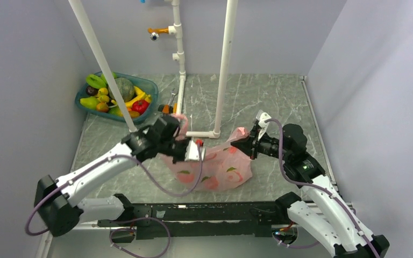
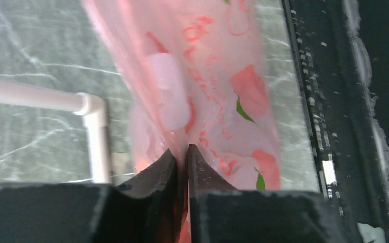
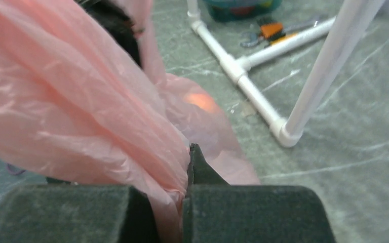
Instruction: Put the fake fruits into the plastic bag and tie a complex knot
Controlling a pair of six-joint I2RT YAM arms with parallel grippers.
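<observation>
Stone-patterned grey table (image 1: 279, 102) fills the floor of a small booth, with plain pale walls (image 1: 27, 64) on the left, far and right sides. A white pipe frame (image 1: 224, 64) stands on the far half, one pole upright and another leaning to the left. At the far left sits a teal basin (image 1: 146, 86) heaped with fruits (image 1: 123, 88), yellow, green, red and dark ones among them. Just to its right, by the foot of the frame, lie a wrench (image 1: 172, 98) and an orange tool (image 1: 166, 109).

The bag (image 1: 223, 166) lies in the middle of the table, on the near half, between the two arms. Its long axis runs left to right, the right end a little farther off than the left. Its top edge is pulled out between the two claws, and its rounded belly sags towards the near edge and rests on the table. In the right wrist view an orange glow (image 3: 201, 100) shows through the film; what it is cannot be told.

The left claw (image 1: 193, 150) is at the bag's left end. Its wrist view shows the fingers nearly together, with pink film pinched in the narrow gap between them. The right claw (image 1: 242, 144) is at the right end, its fingers closed tight on a bunched fold of the film.
</observation>
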